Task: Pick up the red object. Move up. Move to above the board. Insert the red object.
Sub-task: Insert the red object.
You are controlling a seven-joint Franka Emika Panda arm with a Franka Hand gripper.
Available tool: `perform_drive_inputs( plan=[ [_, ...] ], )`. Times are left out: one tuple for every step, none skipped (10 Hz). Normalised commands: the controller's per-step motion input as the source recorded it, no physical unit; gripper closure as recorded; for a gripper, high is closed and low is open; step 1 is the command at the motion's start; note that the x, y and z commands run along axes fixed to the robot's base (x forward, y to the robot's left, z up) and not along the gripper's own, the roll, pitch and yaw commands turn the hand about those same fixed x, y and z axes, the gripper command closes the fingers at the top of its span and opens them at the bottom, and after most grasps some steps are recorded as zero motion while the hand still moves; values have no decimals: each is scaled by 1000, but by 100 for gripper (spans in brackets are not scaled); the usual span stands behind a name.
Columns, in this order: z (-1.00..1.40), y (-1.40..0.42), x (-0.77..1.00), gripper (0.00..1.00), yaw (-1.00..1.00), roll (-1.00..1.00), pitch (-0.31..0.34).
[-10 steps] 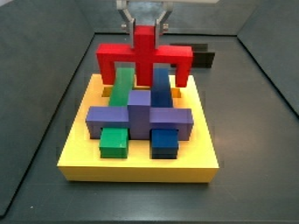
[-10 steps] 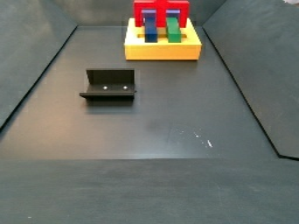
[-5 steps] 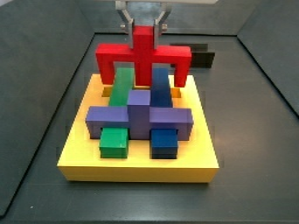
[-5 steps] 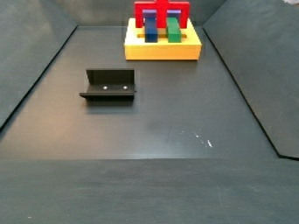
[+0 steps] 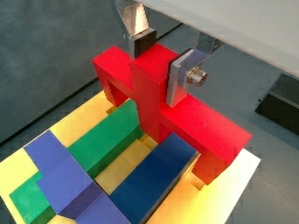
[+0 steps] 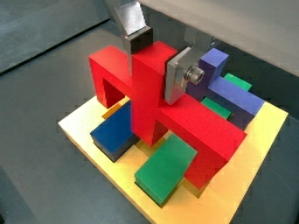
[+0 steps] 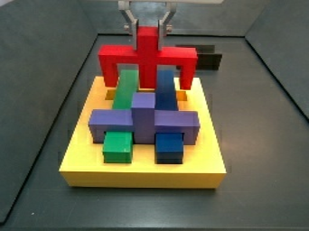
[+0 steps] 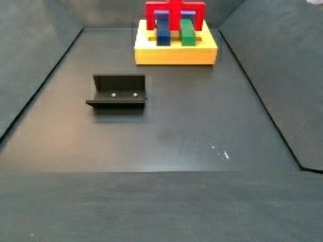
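Note:
My gripper (image 5: pixel 160 63) is shut on the raised middle part of the red object (image 5: pixel 176 114); it also shows in a wrist view (image 6: pixel 156 66) and in a side view (image 7: pixel 147 23). The red object (image 7: pixel 147 56) stands over the far end of the yellow board (image 7: pixel 145 171), its two legs reaching down at the board's far edge. The board carries a green block (image 7: pixel 118 117), a blue block (image 7: pixel 168 122) and a purple cross-shaped block (image 7: pixel 144 121). In a side view the red object (image 8: pixel 175 15) and the board (image 8: pixel 176 53) are at the far end of the floor.
The fixture (image 8: pixel 117 93) stands on the dark floor left of centre and shows as a dark shape behind the board in a side view (image 7: pixel 210 60). Sloping dark walls ring the floor.

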Motion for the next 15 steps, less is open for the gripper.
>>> perform_drive_inputs(
  plan=[
    [0, 0, -34, 100, 0, -121, -29],
    [0, 0, 0, 100, 0, -109, -43],
    [-83, 0, 0, 100, 0, -47, -63],
    [-109, 0, -6, 100, 0, -13, -51],
    [-120, 0, -69, 100, 0, 0, -49],
    [-206, 0, 0, 100, 0, 0, -61],
    [-283, 0, 0, 100, 0, 0, -66],
    [-303, 0, 40, 100, 0, 0, -67],
    [-283, 0, 40, 100, 0, -20, -83],
    [-186, 0, 0, 100, 0, -89, -114],
    [-9, 37, -29, 100, 0, -166, -114],
    [-46, 46, -43, 100, 0, -146, -121],
    [-49, 29, -46, 100, 0, -60, -63],
    [-43, 26, -43, 100, 0, -17, -27],
    [-217, 14, -43, 100, 0, -9, -90]
  ],
)
